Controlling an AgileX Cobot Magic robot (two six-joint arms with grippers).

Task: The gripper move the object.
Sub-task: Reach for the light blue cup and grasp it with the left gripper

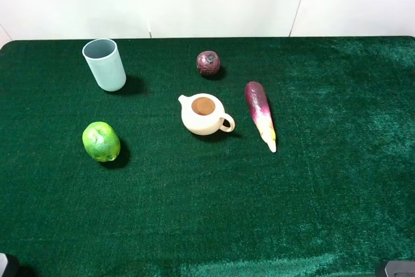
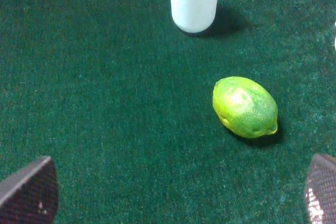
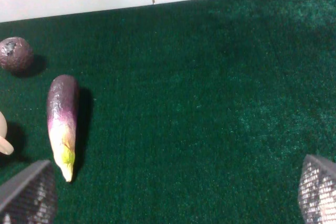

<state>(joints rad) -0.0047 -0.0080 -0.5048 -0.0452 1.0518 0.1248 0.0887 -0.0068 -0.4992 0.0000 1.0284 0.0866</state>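
On the green counter (image 1: pixel 194 212) stand two containers, one cup (image 1: pixel 104 64) and one teapot (image 1: pixel 204 115). Seen from the high camera, the cup is upright at the far left of the cloth, mouth up, and only its own shaded inner wall shows inside. It touches nothing. The lime (image 1: pixel 101 141) lies nearer the front edge on the same side, apart from the cup, and the teapot is well off to the cup's right. The teapot sits near the middle with no lid on it. Its open top shows a brown inside, and I cannot tell whether that is liquid or glaze. Its spout points toward the cup's side and its handle toward the eggplant (image 1: pixel 260 115). The eggplant lies just beside the teapot, apart from it, with its pale tip toward the front. Behind the teapot rests one dark purple round fruit (image 1: pixel 208 63). That makes five things, one of each kind. The left tool (image 2: pixel 176 191) is spread wide with nothing between its fingers (image 2: pixel 29 190), and in its wrist view the lime (image 2: pixel 244 107) and cup (image 2: pixel 193 1) lie beyond it. The right tool (image 3: pixel 172 192) is likewise spread wide and holds nothing, and its wrist view shows the eggplant (image 3: pixel 63 124) and the round fruit (image 3: pixel 15 54) beyond it.
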